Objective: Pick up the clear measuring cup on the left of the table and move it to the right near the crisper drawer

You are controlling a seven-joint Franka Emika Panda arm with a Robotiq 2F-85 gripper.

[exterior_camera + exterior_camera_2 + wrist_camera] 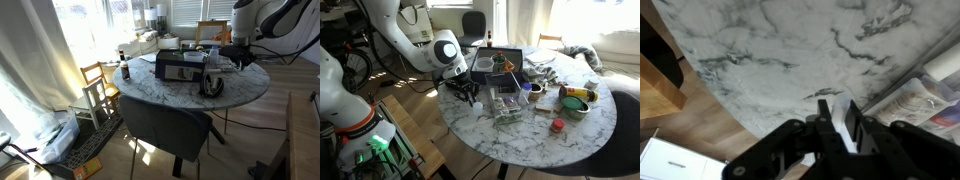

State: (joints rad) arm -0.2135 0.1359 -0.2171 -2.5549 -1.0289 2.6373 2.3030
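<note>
Closest to my wrist camera, the gripper (838, 126) hovers over the table (790, 50) edge. Its jaws are mostly closed. What I take for the clear measuring cup (506, 104) is held between the jaws, near the crisper drawer (500, 62).

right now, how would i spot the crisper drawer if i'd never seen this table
Find the large round marble table and look at the clutter on top. The crisper drawer is the clear plastic bin there, beside the bigger dark storage box, unlike the round black-and-yellow object.
</note>
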